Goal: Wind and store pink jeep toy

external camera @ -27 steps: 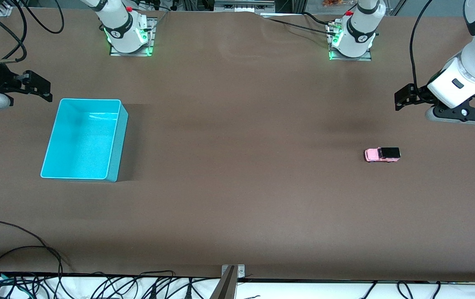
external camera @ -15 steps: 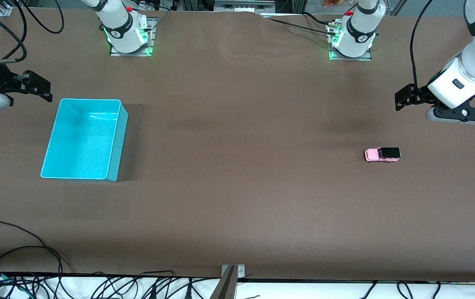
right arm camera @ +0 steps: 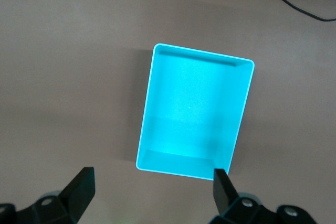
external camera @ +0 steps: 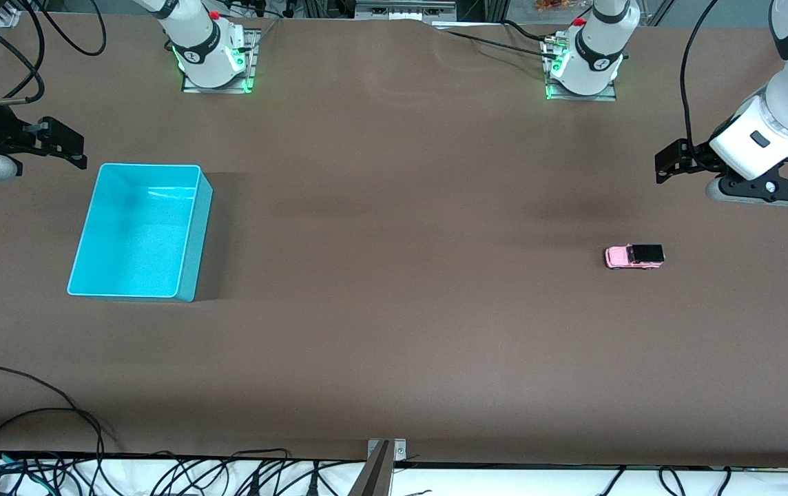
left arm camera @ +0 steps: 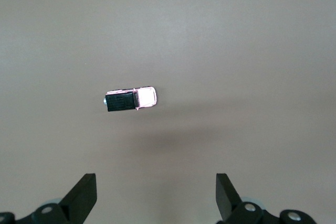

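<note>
The pink jeep toy (external camera: 634, 257) stands on its wheels on the brown table toward the left arm's end; it has a light pink body and a black roof. It also shows in the left wrist view (left arm camera: 131, 99). My left gripper (external camera: 669, 165) is open and empty, up over the table beside the jeep, apart from it (left arm camera: 156, 195). The empty turquoise bin (external camera: 136, 238) stands toward the right arm's end and shows in the right wrist view (right arm camera: 194, 108). My right gripper (external camera: 60, 143) is open and empty, over the table beside the bin (right arm camera: 152, 192).
Both arm bases (external camera: 213, 58) (external camera: 583, 65) stand at the table's back edge. Loose black cables (external camera: 36, 413) lie along the table edge nearest the front camera. A metal bracket (external camera: 384, 455) sits at the middle of that edge.
</note>
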